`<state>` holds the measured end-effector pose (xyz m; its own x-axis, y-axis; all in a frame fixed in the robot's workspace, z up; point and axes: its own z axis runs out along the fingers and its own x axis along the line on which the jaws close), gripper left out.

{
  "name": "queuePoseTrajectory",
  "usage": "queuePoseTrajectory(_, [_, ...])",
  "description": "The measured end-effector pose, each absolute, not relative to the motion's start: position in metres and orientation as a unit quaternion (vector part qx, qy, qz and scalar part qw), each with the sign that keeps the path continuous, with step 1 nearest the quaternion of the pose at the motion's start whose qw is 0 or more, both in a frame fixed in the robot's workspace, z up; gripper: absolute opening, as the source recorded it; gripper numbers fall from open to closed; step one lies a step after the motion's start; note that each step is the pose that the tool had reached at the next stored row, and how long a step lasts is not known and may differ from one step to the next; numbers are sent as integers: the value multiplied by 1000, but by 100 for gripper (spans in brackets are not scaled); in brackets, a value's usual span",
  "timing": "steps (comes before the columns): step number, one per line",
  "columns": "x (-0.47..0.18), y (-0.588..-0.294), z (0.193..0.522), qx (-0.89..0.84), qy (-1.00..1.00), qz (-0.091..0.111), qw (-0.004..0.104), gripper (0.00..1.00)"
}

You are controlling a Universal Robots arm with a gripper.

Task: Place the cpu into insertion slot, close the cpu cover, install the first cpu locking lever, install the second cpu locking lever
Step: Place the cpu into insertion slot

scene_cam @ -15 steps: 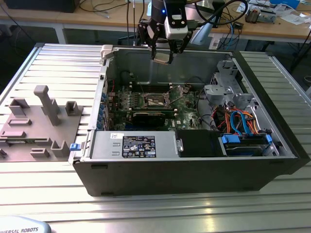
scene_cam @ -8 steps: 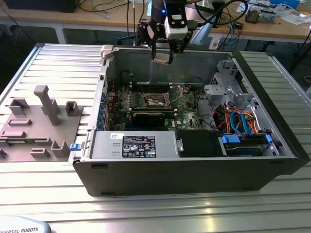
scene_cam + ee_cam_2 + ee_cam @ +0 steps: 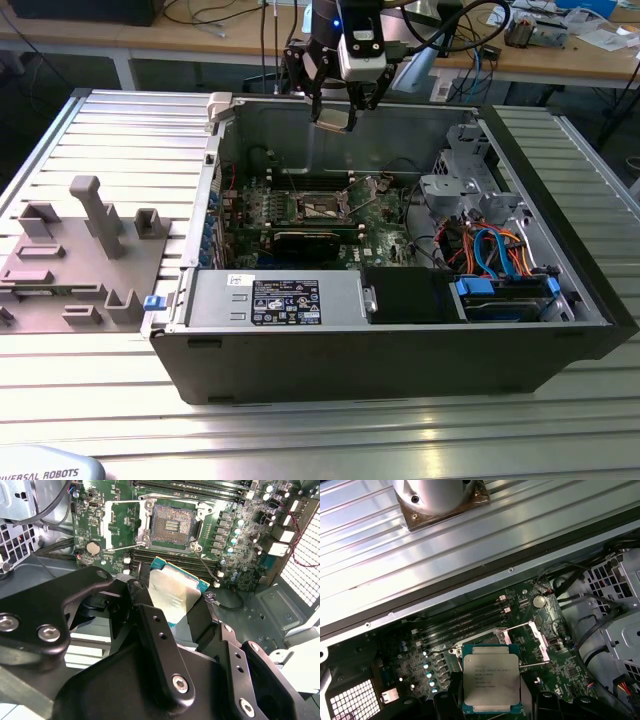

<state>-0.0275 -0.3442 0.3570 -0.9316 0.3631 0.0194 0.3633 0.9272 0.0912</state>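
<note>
Cpu (image 3: 491, 682): silvery-grey square chip with a green edge, sitting pinched by its sides between the black fingers (image 3: 145, 615) of the hand (image 3: 334, 118).
Location: hanging in the air over the open computer case (image 3: 380, 345), above the green motherboard (image 3: 225, 530) and clear of it.
Insertion slot (image 3: 171, 525): lying bare, its contact field showing inside the silvery rim, near the chip in the second wrist view but not touching it.
Cpu cover (image 3: 106, 527): standing swung open at one side of the slot.
Case: resting on a ribbed metal surface (image 3: 100, 380).
Grey fixture block (image 3: 80, 250): sitting just beside the case, at the exterior view's left.
</note>
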Motion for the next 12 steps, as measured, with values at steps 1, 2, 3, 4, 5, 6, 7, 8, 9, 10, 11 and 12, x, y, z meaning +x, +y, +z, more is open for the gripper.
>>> queuePoseTrajectory(1, [-28, -344, 357, -185, -982, -47, 1, 54])
queuePoseTrajectory(2, [-28, -344, 357, -185, -982, -47, 1, 54])
queuePoseTrajectory(3, [-28, -344, 357, -185, -982, -47, 1, 54])
queuePoseTrajectory(4, [-28, -344, 357, -186, -981, -47, 1, 54])
queuePoseTrajectory(5, [-28, -344, 357, -186, -981, -47, 1, 54])
queuePoseTrajectory(6, [-28, -344, 357, -186, -981, -47, 1, 54])
queuePoseTrajectory(7, [-28, -344, 357, -186, -981, -47, 1, 54])
queuePoseTrajectory(8, [-28, -344, 357, -186, -981, -47, 1, 54])
queuePoseTrajectory(9, [-28, -344, 357, -187, -981, -47, 1, 54])
queuePoseTrajectory(10, [-28, -344, 357, -187, -981, -47, 1, 54])
queuePoseTrajectory(11, [-28, -344, 357, -187, -981, -47, 1, 54])
queuePoseTrajectory(12, [-28, -344, 357, -188, -981, -47, 1, 54])
